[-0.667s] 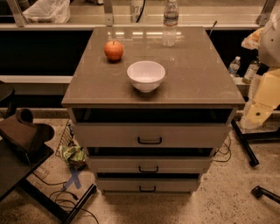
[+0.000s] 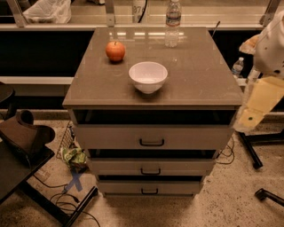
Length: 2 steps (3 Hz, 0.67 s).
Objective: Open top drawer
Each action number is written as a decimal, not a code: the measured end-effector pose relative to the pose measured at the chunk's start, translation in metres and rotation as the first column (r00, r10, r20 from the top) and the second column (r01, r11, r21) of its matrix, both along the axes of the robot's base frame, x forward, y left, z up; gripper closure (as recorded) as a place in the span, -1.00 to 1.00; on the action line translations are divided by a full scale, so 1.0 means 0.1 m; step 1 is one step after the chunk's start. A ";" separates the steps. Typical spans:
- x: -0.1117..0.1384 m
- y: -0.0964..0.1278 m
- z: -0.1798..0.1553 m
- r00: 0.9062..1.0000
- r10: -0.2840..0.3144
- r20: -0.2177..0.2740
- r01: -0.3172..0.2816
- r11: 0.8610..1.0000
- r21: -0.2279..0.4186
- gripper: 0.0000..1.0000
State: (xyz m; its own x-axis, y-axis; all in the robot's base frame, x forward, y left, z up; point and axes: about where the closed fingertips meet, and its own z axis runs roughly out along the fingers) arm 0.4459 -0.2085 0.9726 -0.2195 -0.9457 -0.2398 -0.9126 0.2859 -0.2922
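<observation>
At your far left, a dark brown lumpy object (image 2: 22, 133) rests on a black stand, and behind it a white plastic bag (image 2: 46, 11) lies on the back counter. On the speckled floor by the table's left foot you can see a crumpled green packet (image 2: 73, 156) and a cross of blue tape (image 2: 75, 179). The grey-brown square table (image 2: 199, 75) carries a red-orange apple (image 2: 115, 51) at its back left. A round white bowl (image 2: 148, 76) sits just in front and to the right of the apple, and the two are apart. A clear plastic water bottle (image 2: 173, 22) stands upright at the back edge. Under the table top sits the top drawer (image 2: 111, 136), its wide grey-beige front facing you with a small black bar handle (image 2: 151, 142) at centre. A dark gap runs between its front and the table top, and none of its inside shows. Below it are two shorter drawer fronts (image 2: 151, 166) with like handles. At the right, the robot's white rounded arm (image 2: 270, 48) comes down to the cream-coloured hand (image 2: 253, 113). The hand hangs just beside the table's right front corner, well above the table top and well away from the top drawer's handle. It holds nothing you can see, and you cannot tell whether it is open or closed, but it does not touch the table.
</observation>
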 end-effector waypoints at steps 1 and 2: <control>-0.05 0.19 -0.41 0.998 0.048 0.042 -0.049 0.998 0.033 -1.00; -0.15 0.34 -0.95 0.986 0.148 0.076 -0.152 0.986 0.062 -1.00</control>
